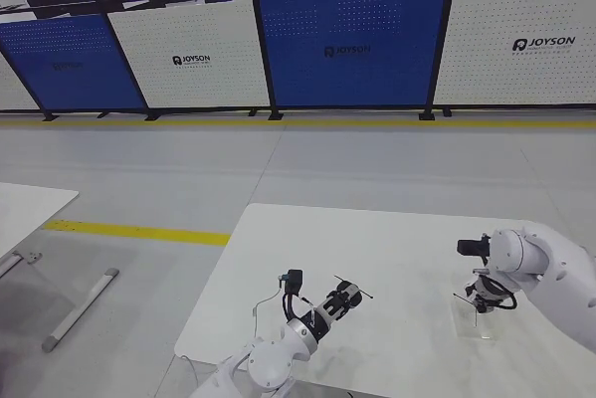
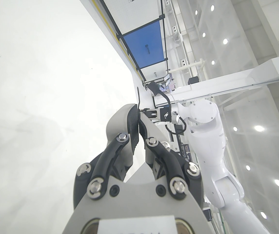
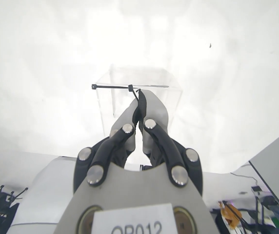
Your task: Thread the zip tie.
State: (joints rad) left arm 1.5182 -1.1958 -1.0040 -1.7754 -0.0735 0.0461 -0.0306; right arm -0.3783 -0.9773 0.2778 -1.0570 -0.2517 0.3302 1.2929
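Observation:
My left gripper (image 1: 347,295) is over the middle of the table, shut on a thin black zip tie (image 1: 354,288) that sticks out on both sides of the fingers. In the left wrist view the zip tie (image 2: 138,96) pokes up past the closed gripper (image 2: 138,115). My right gripper (image 1: 484,298) is at the table's right, over a small clear box (image 1: 474,320). In the right wrist view a second black zip tie (image 3: 110,87) lies across the top of the clear box (image 3: 168,91). A small head at its middle has a short strip running into the shut right gripper (image 3: 139,99).
The white table (image 1: 397,249) is bare between the two arms. A second white table (image 1: 9,214) stands off to the left across the floor. Blue and white partition panels (image 1: 347,50) line the back of the room.

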